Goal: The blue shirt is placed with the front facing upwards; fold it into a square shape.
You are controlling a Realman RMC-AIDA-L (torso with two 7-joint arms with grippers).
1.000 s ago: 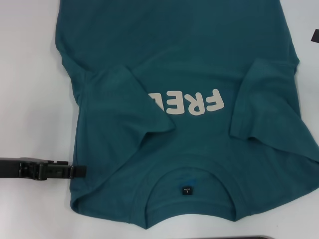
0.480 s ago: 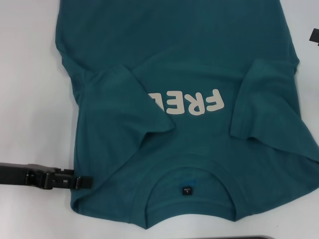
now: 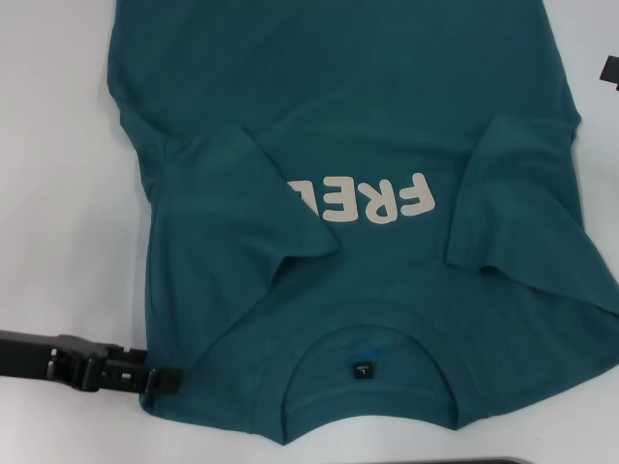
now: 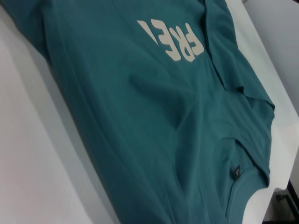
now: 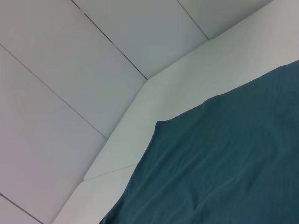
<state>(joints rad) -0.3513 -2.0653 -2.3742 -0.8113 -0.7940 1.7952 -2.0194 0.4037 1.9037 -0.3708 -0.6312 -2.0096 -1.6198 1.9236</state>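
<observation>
The blue shirt (image 3: 368, 116) lies front up on the white table (image 3: 58, 193), collar (image 3: 372, 338) towards me, with its black neck label (image 3: 359, 369) showing. Cream lettering (image 3: 363, 198) crosses the chest. Both short sleeves are folded inwards, the left one (image 3: 242, 203) covering part of the lettering, the right one (image 3: 513, 193) beside it. My left gripper (image 3: 162, 379) comes in low from the left, and its tip meets the shirt's near left shoulder edge. The left wrist view looks across the shirt (image 4: 140, 116). The right wrist view holds only a corner of the shirt (image 5: 224, 163); the right gripper is out of view.
A small dark object (image 3: 611, 72) pokes in at the right edge of the head view, and a dark strip (image 3: 484, 461) runs along the bottom edge. Past the table's edge (image 5: 140, 121), the right wrist view takes in grey wall panels (image 5: 70, 70).
My left gripper has slid nearer to me and to the right, from beside the shirt's left edge to its near shoulder corner. The shirt has not shifted.
</observation>
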